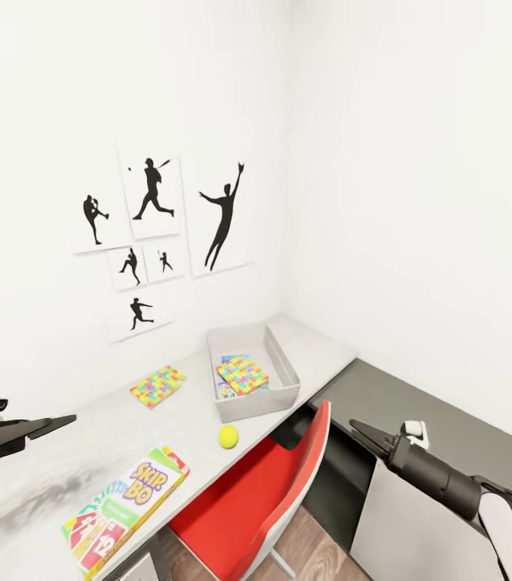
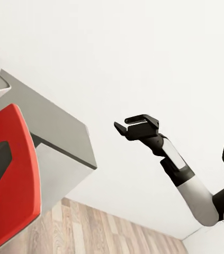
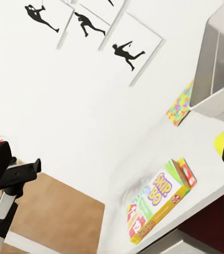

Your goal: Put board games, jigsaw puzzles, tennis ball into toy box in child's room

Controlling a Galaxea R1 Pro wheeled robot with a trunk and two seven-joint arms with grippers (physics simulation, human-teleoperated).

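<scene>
While both grippers hang empty with jaws spread, left gripper (image 1: 46, 425) and right gripper (image 1: 367, 434) flank the table (image 1: 38, 484). Nearest lies the SKIP-BO box (image 1: 123, 508), then the tennis ball (image 1: 228, 436), one jigsaw puzzle (image 1: 157, 386) (flat on the tabletop), and the toy box (image 1: 276, 397) holding another puzzle (image 1: 242, 374).

Brightness: high and even; the white walls (image 1: 417, 161) come close to washing out.
Light source: none visible, diffuse and soft overall.
Shadows: faint; a smudgy dark patch lies on the counter (image 1: 38, 492) near the SKIP-BO box (image 1: 127, 504).
Glare: none on any surface.
Sharpness: slightly soft render, with the wall posters (image 1: 159, 234) crisp enough.
Distortion: wide-angle stretch toward the head view's edges.
</scene>
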